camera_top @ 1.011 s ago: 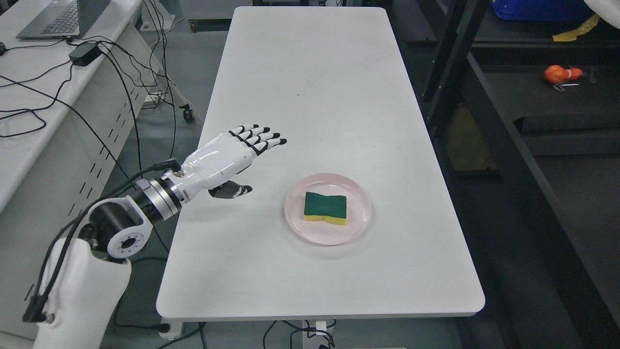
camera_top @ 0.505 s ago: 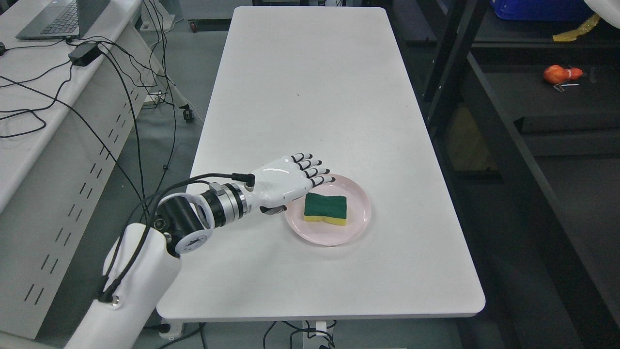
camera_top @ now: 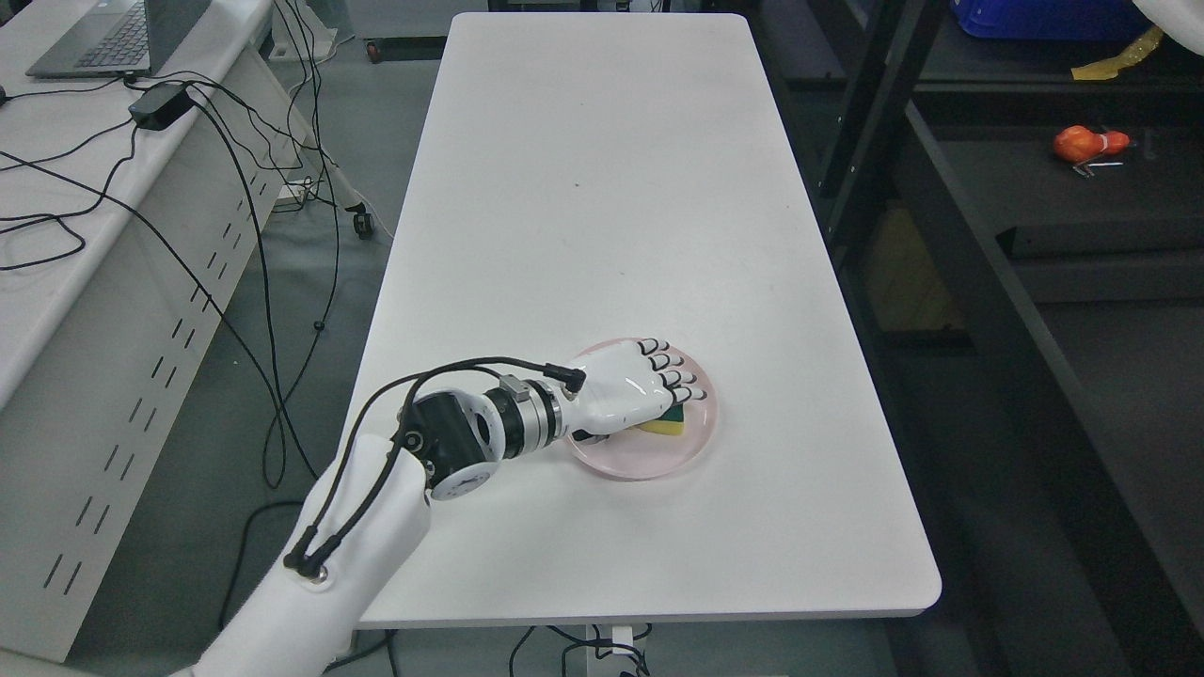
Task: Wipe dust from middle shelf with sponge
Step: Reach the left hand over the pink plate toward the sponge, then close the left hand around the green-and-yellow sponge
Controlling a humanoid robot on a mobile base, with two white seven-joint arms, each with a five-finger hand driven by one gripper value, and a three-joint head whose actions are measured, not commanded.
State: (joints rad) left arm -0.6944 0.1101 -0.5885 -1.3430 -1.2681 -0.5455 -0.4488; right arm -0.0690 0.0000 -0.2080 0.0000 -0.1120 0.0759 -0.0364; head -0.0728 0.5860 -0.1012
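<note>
pink plate [camera_top: 698,434], 5 o'clock on table: left hand [camera_top: 632,393] fingers open over sponge [camera_top: 666,426], grip unclear; clamp firmly before lifting

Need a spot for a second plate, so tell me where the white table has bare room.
The white table is bare from its far edge down to the pink plate, and along the near edge below it. The crowded patch is the plate itself: the left hand lies over the sponge there.
</note>
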